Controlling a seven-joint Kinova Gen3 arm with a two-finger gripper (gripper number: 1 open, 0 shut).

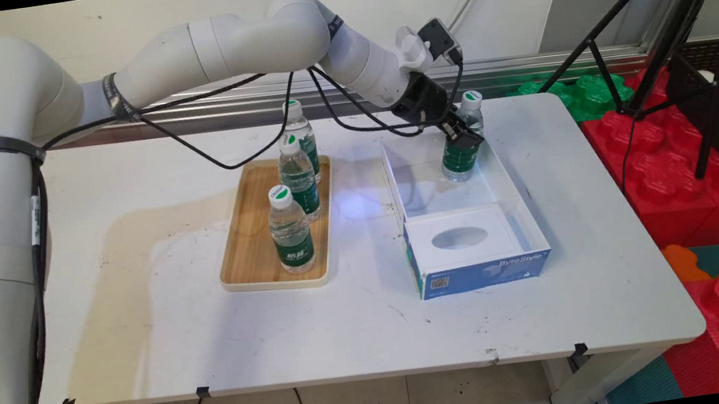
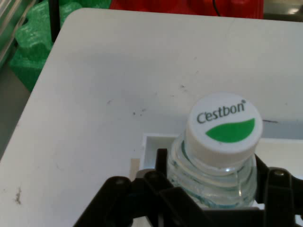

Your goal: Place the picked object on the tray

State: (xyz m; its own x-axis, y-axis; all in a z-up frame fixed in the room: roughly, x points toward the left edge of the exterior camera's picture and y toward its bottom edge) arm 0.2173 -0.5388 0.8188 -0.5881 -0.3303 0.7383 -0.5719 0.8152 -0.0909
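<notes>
While the hand (image 1: 459,137) hangs over the far end of the white box (image 1: 471,216), a water bottle (image 1: 462,141) stands upright betw. its fingers, base down inside the box near the far right corner. Fingers are clamped around the bottle's middle, well below the white cap (image 2: 223,124), marked "Cestbon" w/ a green leaf shape. Box sits on the desk (image 1: 137,291), right of a wooden tray (image 1: 241,244) carrying 3 more bottles (image 1: 290,227) in a row. In hand view the fingertips show either side of the bottle. Lower bottle body hidden there.
</notes>
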